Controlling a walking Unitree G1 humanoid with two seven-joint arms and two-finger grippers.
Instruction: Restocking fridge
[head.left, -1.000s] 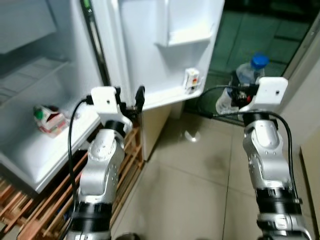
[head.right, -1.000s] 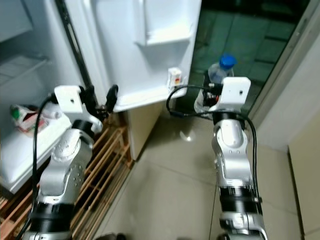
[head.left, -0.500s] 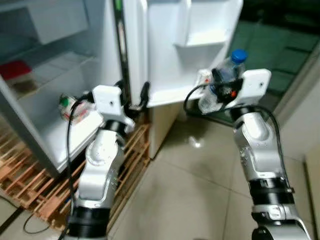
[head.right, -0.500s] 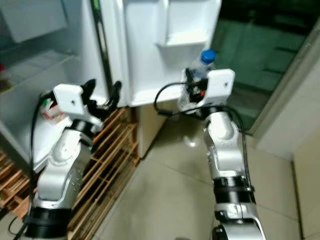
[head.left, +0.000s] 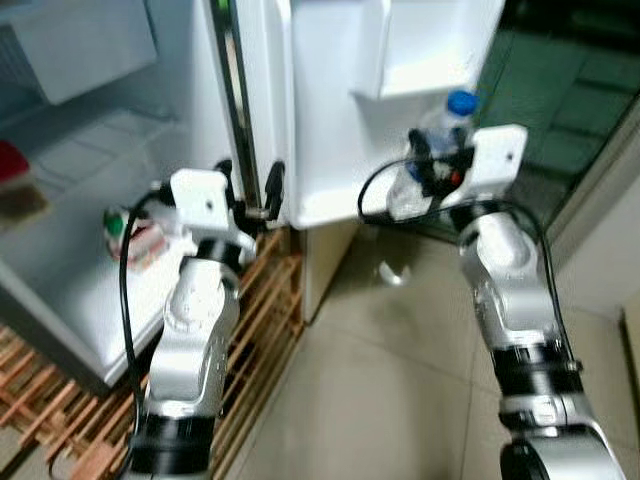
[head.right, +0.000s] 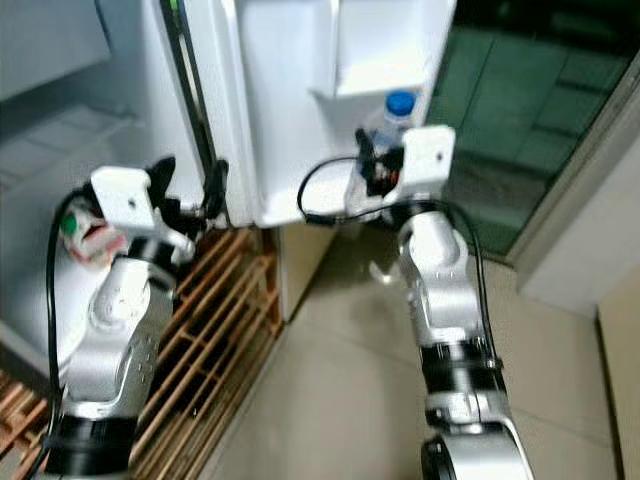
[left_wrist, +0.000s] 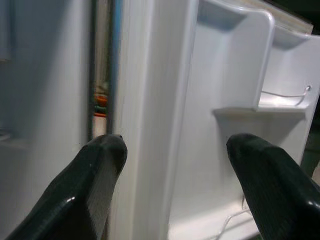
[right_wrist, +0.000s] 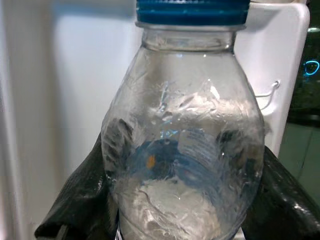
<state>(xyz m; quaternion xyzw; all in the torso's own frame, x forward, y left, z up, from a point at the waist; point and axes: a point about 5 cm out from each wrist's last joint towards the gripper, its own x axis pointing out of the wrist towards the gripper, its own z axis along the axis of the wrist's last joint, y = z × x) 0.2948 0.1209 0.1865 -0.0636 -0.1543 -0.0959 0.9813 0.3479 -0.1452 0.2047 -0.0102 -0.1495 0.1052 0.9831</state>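
A clear water bottle (head.left: 432, 140) with a blue cap (head.left: 461, 101) is upright in my right gripper (head.left: 420, 172), which is shut on its body. The bottle is close to the inside of the open white fridge door (head.left: 330, 110), just above the door's lower shelf (head.left: 335, 205) and below an upper door bin (head.left: 430, 55). In the right wrist view the black fingers (right_wrist: 75, 200) press both sides of the bottle (right_wrist: 182, 145). My left gripper (head.left: 247, 188) is open at the door's hinge-side edge, its fingers (left_wrist: 95, 185) either side of that edge.
Inside the fridge, a small red, white and green carton (head.left: 132, 232) lies on a white shelf (head.left: 70, 300). A wooden slatted pallet (head.left: 255, 330) sits under the fridge. Tiled floor (head.left: 380, 380) spreads ahead, with a dark glass door (head.left: 570, 90) on the right.
My right gripper has carried the bottle left, from open space beside the door to right in front of its shelves. The camera has shifted. The left gripper stays at the door edge.
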